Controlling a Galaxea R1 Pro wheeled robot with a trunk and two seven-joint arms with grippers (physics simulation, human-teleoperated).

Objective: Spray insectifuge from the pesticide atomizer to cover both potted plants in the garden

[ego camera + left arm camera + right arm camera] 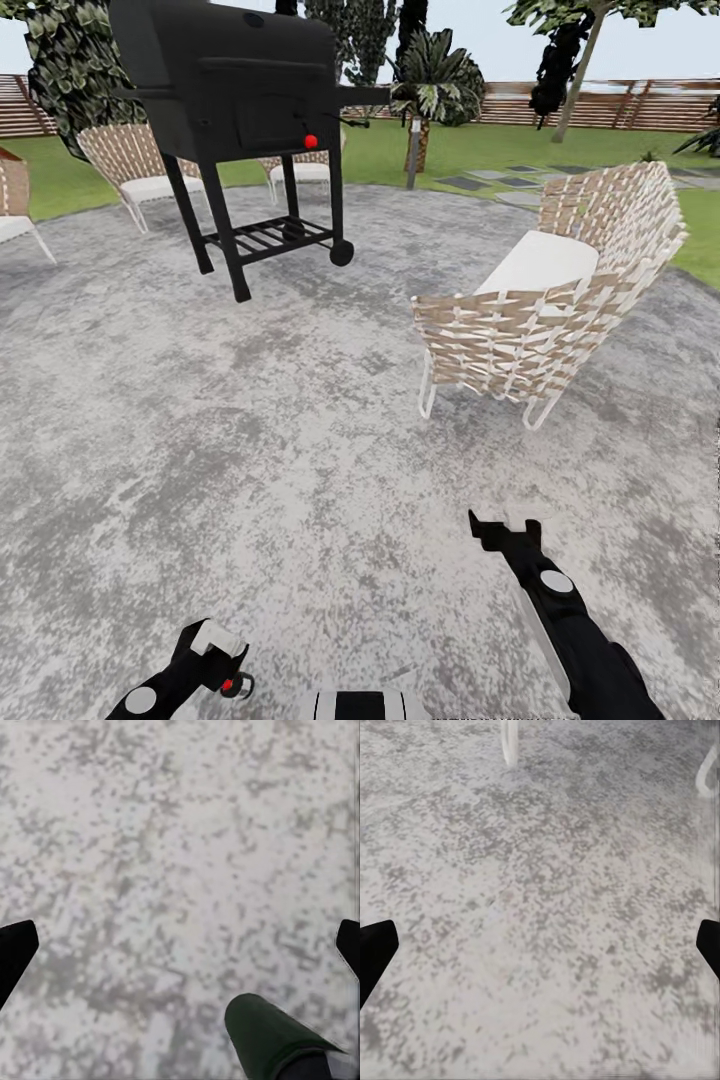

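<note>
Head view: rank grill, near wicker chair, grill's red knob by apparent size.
1-2. Grill and wicker chair: similar picture area; the chair is nearer, so no ranking.
3. Red knob: smallest by far.

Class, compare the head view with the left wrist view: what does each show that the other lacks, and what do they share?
Head view alone: a black grill, woven chairs, lawn, a slatted fence and the right hand with its fingers apart.

Left wrist view alone: a dark green rounded object near the left hand's spread fingertips; what it is cannot be told.

Both: the mottled grey paved patio.
</note>
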